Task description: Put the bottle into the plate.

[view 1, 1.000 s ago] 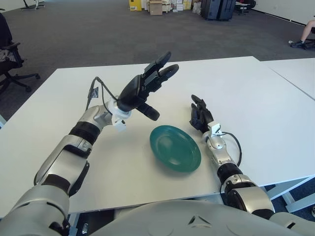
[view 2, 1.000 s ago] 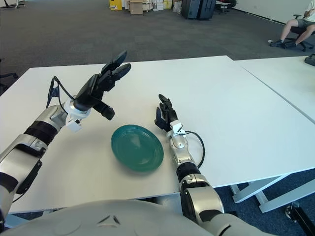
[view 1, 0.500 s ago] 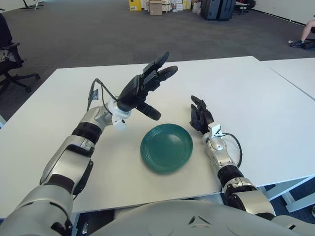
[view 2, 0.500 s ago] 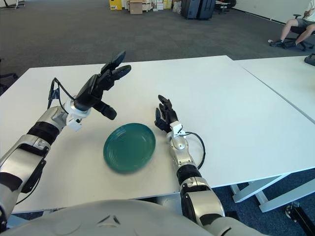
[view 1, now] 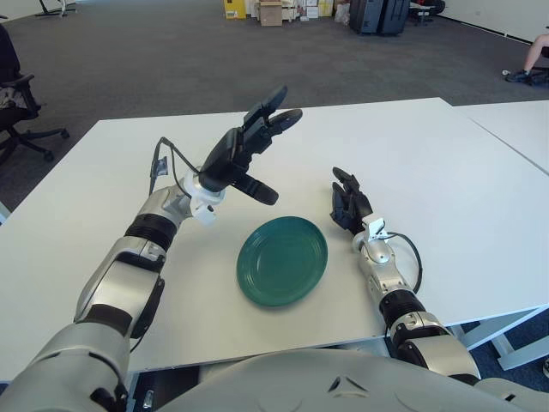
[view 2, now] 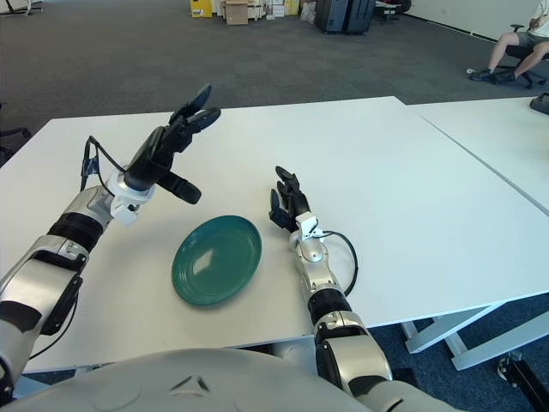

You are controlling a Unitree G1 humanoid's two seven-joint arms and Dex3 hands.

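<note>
White table (view 1: 446,172), green plate (view 1: 283,261), grey carpeted room, distant boxes (view 1: 271,12)

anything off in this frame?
Yes: no bottle shows anywhere on the table, though the task needs one. The left hand is raised above the table, open and empty. The right hand shows beside the green plate, on its right. The plate is empty.
</note>
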